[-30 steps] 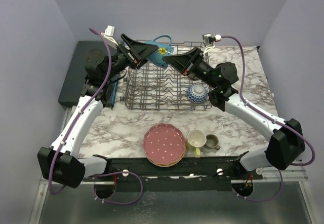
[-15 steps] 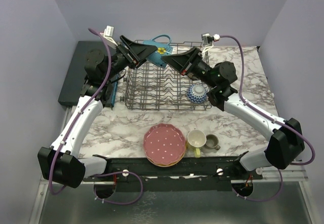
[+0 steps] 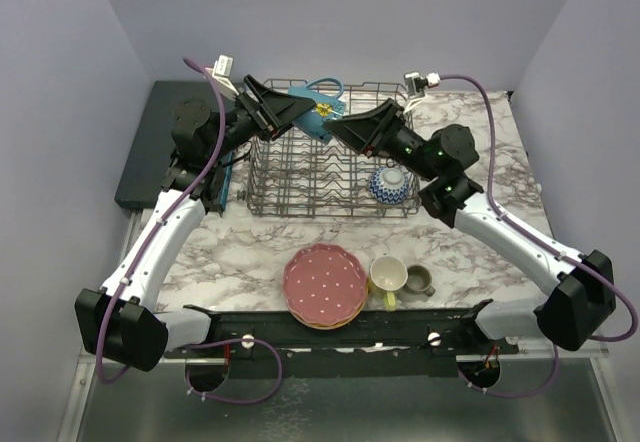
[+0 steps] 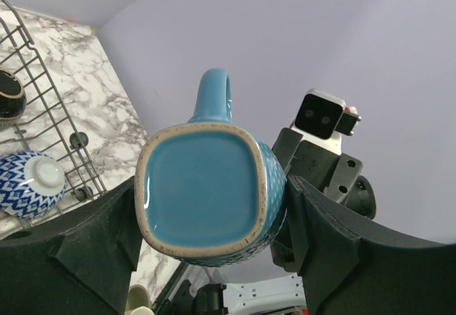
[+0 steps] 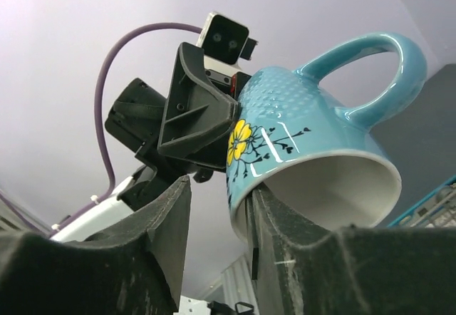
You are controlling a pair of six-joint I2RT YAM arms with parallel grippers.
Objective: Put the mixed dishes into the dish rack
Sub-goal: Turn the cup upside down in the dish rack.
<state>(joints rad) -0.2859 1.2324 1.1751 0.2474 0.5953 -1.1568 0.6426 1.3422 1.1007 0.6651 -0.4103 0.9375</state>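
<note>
A blue mug [image 3: 316, 108] with a yellow flower hangs in the air over the back of the dish rack [image 3: 300, 177]. My left gripper [image 3: 303, 112] is shut on it, its fingers pressing both sides of the mug's body [image 4: 203, 187] near the base. From the right, my right gripper [image 3: 337, 125] stands open at the mug's rim [image 5: 306, 137]. One finger lies inside the mouth and the other stands clear of the outer wall. A blue patterned bowl [image 3: 390, 182] sits upside down in the rack's right end.
On the marble near the front edge lie stacked dotted plates, pink on top [image 3: 323, 282], a yellow mug [image 3: 387, 276] and an olive-grey mug [image 3: 420, 280]. A dark slab [image 3: 150, 152] lies left of the rack. Purple walls close in on three sides.
My right gripper's jaws have parted from the mug's rim. My left gripper closed on the mug's body and now carries it. Both arms shifted slightly.
</note>
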